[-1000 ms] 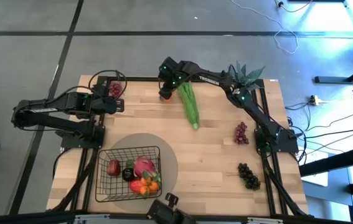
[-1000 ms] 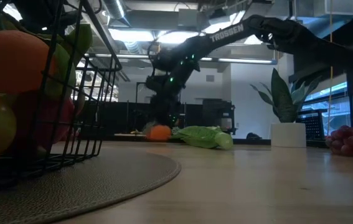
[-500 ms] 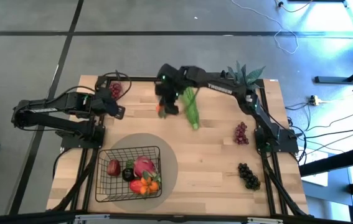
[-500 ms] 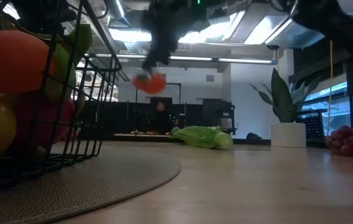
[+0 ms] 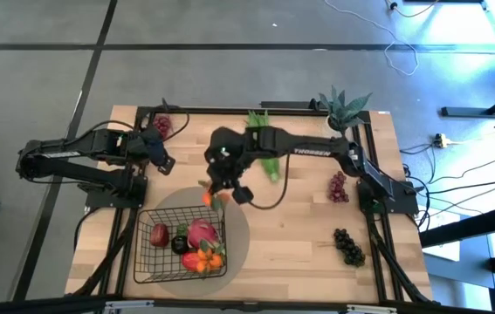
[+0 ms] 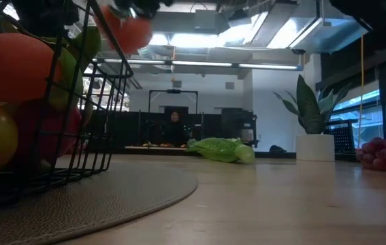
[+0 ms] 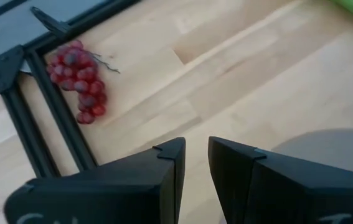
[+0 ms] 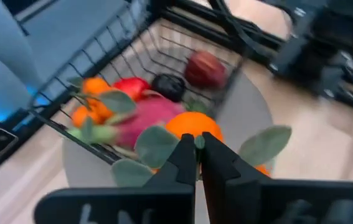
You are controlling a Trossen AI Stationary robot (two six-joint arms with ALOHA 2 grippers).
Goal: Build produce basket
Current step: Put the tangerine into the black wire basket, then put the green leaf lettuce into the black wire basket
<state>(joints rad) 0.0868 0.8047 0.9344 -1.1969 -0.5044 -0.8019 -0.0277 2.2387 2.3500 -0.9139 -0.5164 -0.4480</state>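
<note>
Wooden table (image 5: 299,218) planks are showing pale under bright ceiling lights, with a round grey mat (image 5: 238,218) under the basket (image 5: 180,244). Above the basket's far rim, the right gripper (image 5: 216,194) is pinching a leafy tangerine (image 5: 207,198). The left gripper (image 5: 167,164), fingers nearly together and holding nothing, is waiting near red grapes (image 7: 76,81).
</note>
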